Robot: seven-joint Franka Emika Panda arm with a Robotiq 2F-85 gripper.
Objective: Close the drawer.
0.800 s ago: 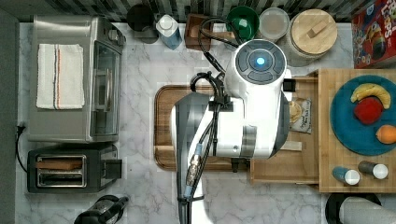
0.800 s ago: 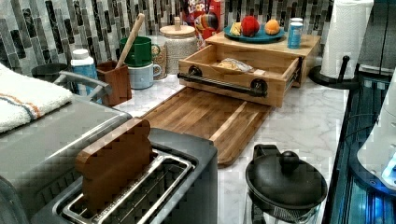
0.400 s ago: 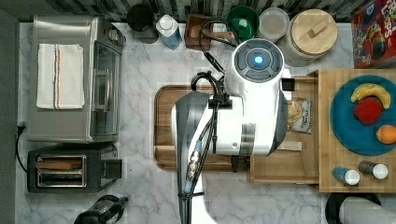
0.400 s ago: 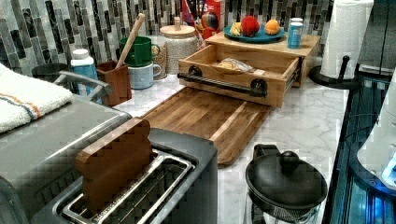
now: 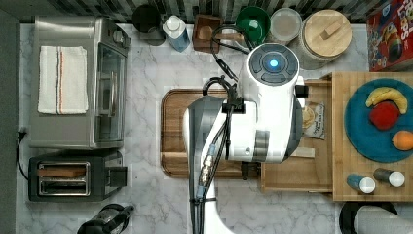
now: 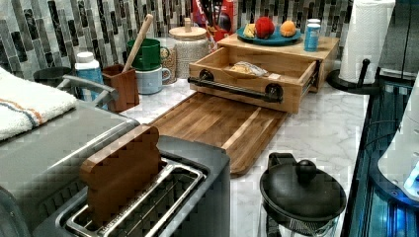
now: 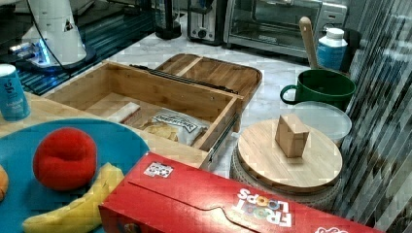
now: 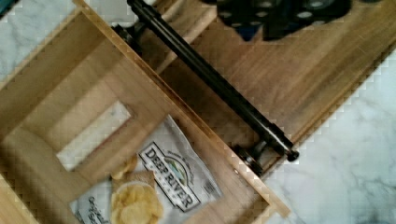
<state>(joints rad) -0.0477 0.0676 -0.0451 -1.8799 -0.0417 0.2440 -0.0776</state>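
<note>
Right of centre in the top view, the drawer (image 5: 297,175) stands pulled out over the cutting board (image 5: 175,131), jaws' state untellable, and a push landing off-centre on its black handle (image 6: 232,89) would probably skew and jam it.

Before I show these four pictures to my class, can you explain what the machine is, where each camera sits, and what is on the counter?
The white machine is a robot arm, seen from above in the top view. Two side cameras look across the marble counter, and a fourth rides on the arm's wrist, looking down. An open wooden drawer with a black handle holds a bag of chips. In front of it lies a darker tray. A toaster, an oven and a plate of fruit stand nearby. Nothing is seen held.
</note>
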